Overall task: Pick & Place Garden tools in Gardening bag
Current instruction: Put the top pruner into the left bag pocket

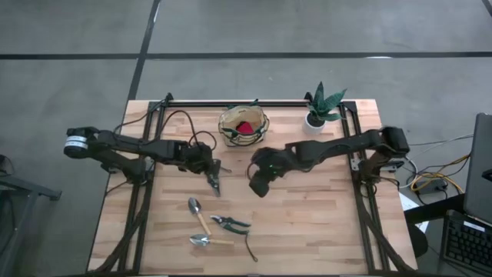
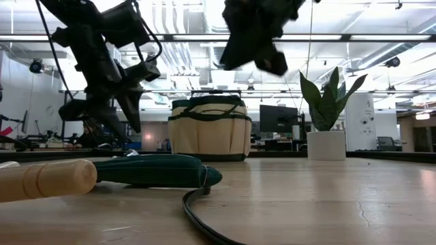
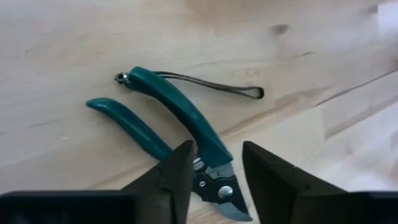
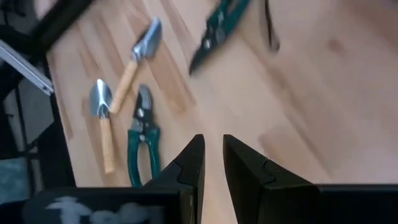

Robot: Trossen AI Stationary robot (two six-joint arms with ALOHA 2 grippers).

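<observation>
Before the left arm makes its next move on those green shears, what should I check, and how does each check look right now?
1. Left gripper open: ok, its fingers stand on either side of the green-handled shears near the pivot.
2. Shears lying flat on the table: ok.
3. Strap free of the fingers: ok, it trails from the far handle end.
4. Gardening bag upright with its mouth open: ok, a red item already lies inside.
5. Right gripper out of the way: ok, it hangs beside the shears, not between them and the bag.
6. Grip centred well enough to lift level: cannot tell.
</observation>
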